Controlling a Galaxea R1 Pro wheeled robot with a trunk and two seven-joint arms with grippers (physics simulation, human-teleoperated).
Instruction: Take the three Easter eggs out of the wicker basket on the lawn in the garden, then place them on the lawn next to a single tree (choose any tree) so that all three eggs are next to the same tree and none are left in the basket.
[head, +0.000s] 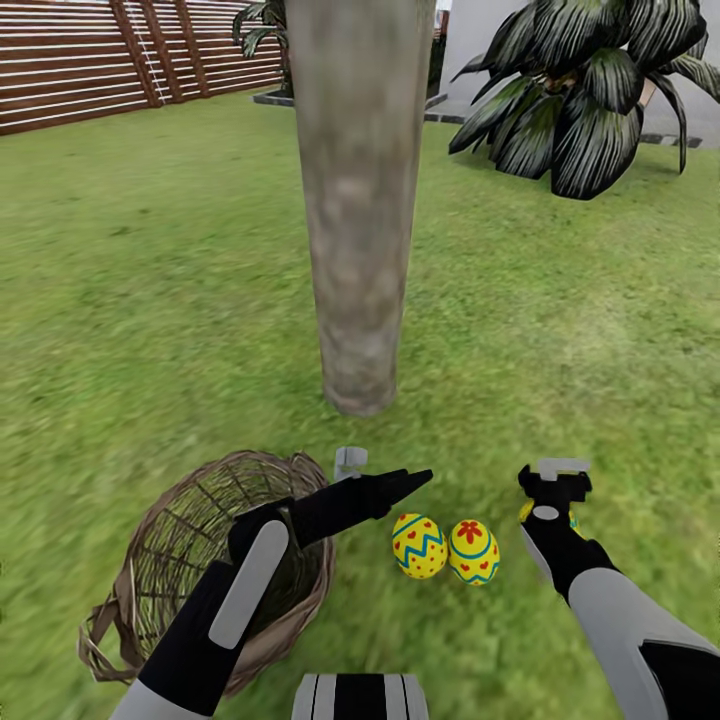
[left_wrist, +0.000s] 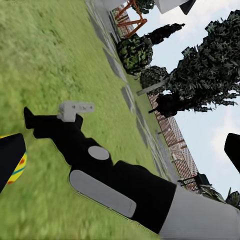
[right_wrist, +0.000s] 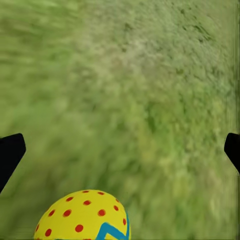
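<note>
Yellow eggs (head: 420, 546) (head: 474, 552) stand roughly upright beside the tree (head: 358, 200).

The lawn (left_wrist: 55, 60) takes up the side from 12 round to 7 o'clock, mottled green and tilted. The right arm (left_wrist: 115, 185) stretches from 5 o'clock toward 9 o'clock, black with pale grey panels. At its end is the right gripper (left_wrist: 30, 120), dark against the grass, carrying a small grey bracket (left_wrist: 75, 108); how its jaws stand is unclear. At 9 o'clock, part of an egg (left_wrist: 19, 167) shows, yellow with a blue band, half hidden behind a black fingertip (left_wrist: 10, 157) of the left gripper. Toward 1 to 4 o'clock run a brown slatted fence (left_wrist: 172, 137), dark leafy trees (left_wrist: 210, 70) and pale sky.
</note>
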